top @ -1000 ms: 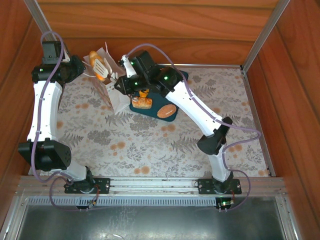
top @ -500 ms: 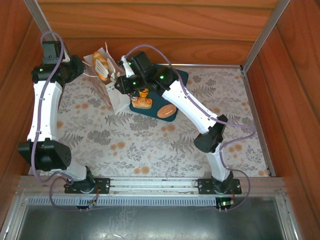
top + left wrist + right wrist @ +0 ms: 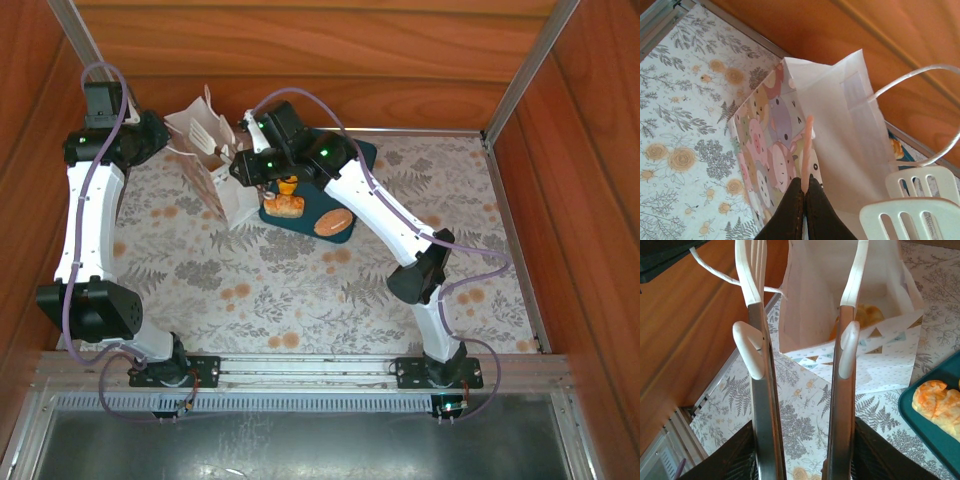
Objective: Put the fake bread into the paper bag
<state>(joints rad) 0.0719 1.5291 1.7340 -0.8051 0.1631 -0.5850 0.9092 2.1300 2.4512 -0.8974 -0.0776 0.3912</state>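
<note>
Top view, paper bag (image 3: 215,190): stood at 10 o'clock on the surface (image 3: 300,290).
Top view, right pincer (image 3: 213,143): held over the bag's mouth.
Top view, fake bread (image 3: 332,222): pieces laid on the tray (image 3: 362,152) at 12 o'clock.
Left wrist view, left pincer (image 3: 805,200): pressed together on the paper bag's (image 3: 840,125) handle.
Right wrist view, right pincer (image 3: 802,260): fingers held apart, gripping the open, empty tongs.
Right wrist view, fake bread (image 3: 867,315): one piece seen inside the paper bag (image 3: 890,355), another on the tray (image 3: 925,435) at 4 o'clock.
</note>
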